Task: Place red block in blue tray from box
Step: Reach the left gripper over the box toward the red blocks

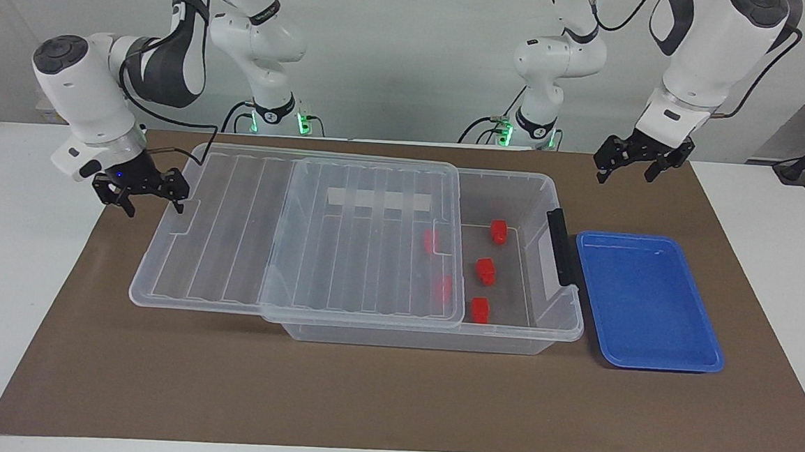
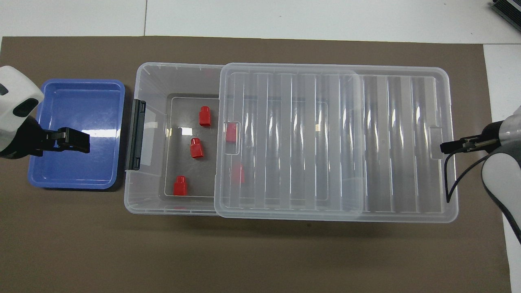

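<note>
The clear box (image 1: pixel 524 204) lies across the middle of the mat, its ribbed lid (image 1: pixel 345 250) slid toward the right arm's end. Three red blocks (image 1: pixel 486 270) lie uncovered in the open part, and two more show through the lid (image 1: pixel 431 242). In the overhead view they are the uncovered blocks (image 2: pixel 196 148) and the covered ones (image 2: pixel 230 132). The blue tray (image 1: pixel 649 304) sits empty beside the box at the left arm's end. My left gripper (image 1: pixel 626 175) is open and raised over the tray (image 2: pixel 77 110). My right gripper (image 1: pixel 154 205) is open at the lid's end tab.
A dark grey latch (image 1: pixel 560 246) stands on the box's end wall next to the tray. A brown mat (image 1: pixel 364 391) covers the table under everything. The slid lid (image 2: pixel 325 142) overhangs the box at the right arm's end.
</note>
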